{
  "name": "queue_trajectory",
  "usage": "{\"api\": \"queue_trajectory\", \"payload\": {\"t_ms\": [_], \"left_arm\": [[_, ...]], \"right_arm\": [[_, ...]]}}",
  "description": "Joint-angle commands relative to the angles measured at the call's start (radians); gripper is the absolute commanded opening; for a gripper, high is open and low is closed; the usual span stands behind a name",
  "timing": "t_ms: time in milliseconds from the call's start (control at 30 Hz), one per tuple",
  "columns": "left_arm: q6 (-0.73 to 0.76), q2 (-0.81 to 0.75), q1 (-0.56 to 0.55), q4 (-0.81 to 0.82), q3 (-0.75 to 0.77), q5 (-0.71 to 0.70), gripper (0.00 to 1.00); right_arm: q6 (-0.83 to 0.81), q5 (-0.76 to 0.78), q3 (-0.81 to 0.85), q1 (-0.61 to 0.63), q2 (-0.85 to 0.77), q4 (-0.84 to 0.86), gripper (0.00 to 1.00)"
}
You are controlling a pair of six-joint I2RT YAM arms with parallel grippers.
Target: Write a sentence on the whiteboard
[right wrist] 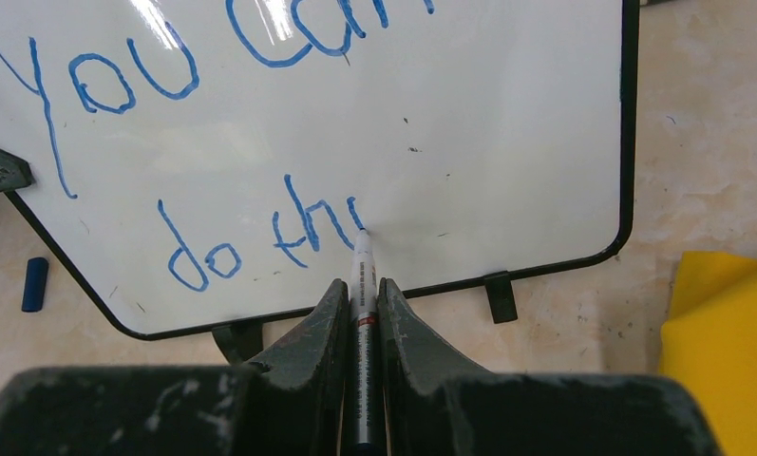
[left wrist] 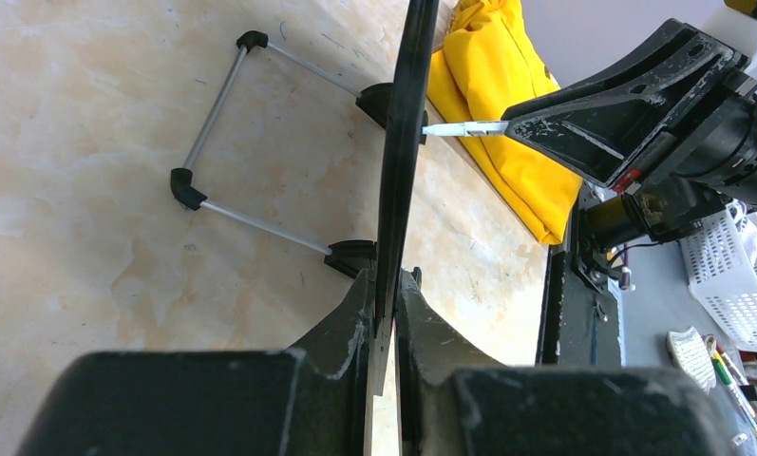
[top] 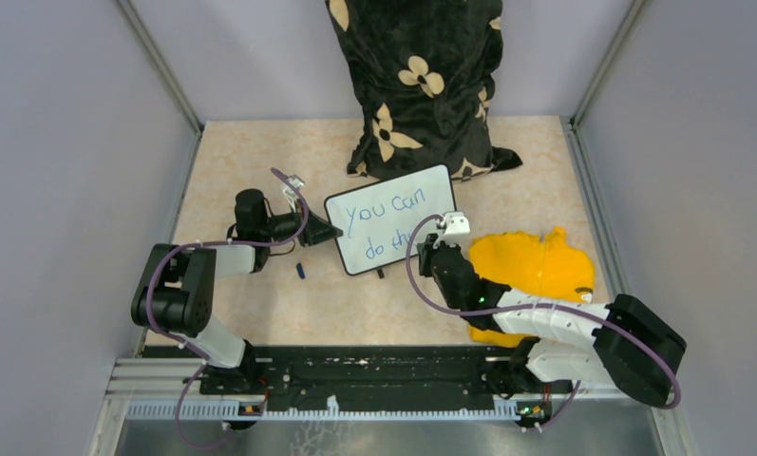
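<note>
Pinching a slim white marker pen (right wrist: 363,271), my right pincer (right wrist: 361,296) touches its tip to the black-rimmed white whiteboard (right wrist: 507,133) mid-table, at three o'clock of the blue inked sentence (right wrist: 296,230) "You can do th"; my left pincer (left wrist: 385,299) clamps its nine-o'clock edge.

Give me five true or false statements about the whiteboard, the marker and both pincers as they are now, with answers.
1. The right pincer holds a marker with its tip on the whiteboard. True.
2. The left pincer is open, away from the whiteboard. False: it is shut on the whiteboard's edge.
3. The sentence is finished. False: the second line reads only "do th" plus one started stroke.
4. A yellow cloth lies beside the right arm. True.
5. The sentence is written in red. False: blue.
</note>
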Motion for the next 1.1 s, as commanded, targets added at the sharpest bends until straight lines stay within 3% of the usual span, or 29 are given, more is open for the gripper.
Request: {"api": "queue_trajectory", "payload": {"t_ms": [0, 433, 1067], "left_arm": [[0.026, 0.035, -0.013, -0.089, 0.001, -0.056, 0.14], [0.026, 0.033, -0.015, -0.089, 0.001, -0.055, 0.14], [0.027, 0.032, -0.016, -0.089, 0.001, -0.055, 0.14]], "right_arm": [[0.011, -0.004, -0.002, -0.011, -0.029, 0.018, 0.0], [-0.015, 0.011, 0.056, -0.012, -0.149, -0.043, 0.0], [0.001, 0.008, 0.075, -0.058, -0.078, -0.011, 0.0]]}}
